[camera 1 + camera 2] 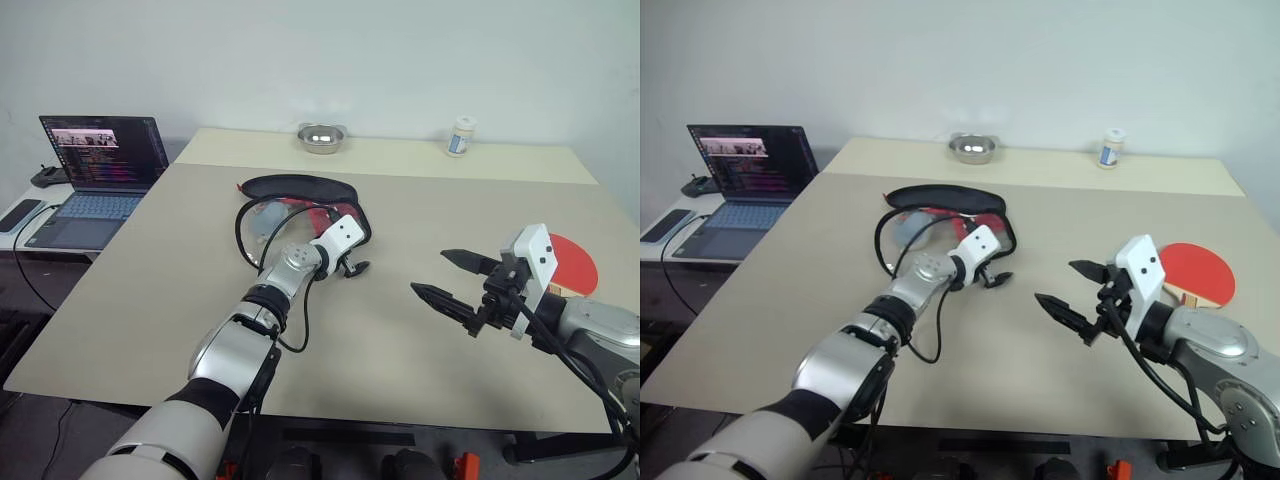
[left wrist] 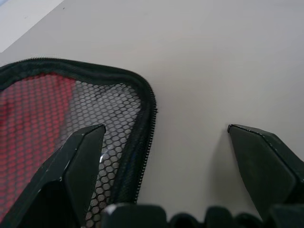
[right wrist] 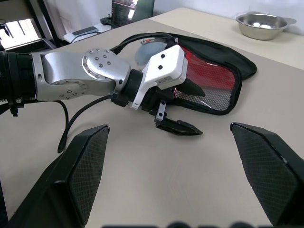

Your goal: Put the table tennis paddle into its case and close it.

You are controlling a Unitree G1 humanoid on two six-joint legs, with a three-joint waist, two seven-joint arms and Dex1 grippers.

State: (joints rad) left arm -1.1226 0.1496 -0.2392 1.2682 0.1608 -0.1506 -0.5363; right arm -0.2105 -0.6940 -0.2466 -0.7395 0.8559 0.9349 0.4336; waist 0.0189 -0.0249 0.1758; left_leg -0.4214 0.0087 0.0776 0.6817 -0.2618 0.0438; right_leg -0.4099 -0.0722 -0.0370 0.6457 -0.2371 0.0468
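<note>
The case (image 1: 300,196) lies mid-table, black fabric along its far edge, red lining and black mesh (image 2: 95,109) showing on the near side. My left gripper (image 1: 350,258) is open at the case's near right corner, one finger (image 2: 80,156) over the mesh and zip edge, the other (image 2: 266,161) over bare table. The table tennis paddle (image 1: 1202,270) lies flat at the right, red face up, its wooden handle partly hidden behind my right wrist. My right gripper (image 1: 455,282) hovers open and empty above the table, between case and paddle, pointing toward the left gripper (image 3: 187,108).
A steel bowl (image 1: 321,136) and a small white bottle (image 1: 460,136) stand near the table's far edge. An open laptop (image 1: 100,165) and a phone (image 1: 20,212) sit on a lower side desk at the left.
</note>
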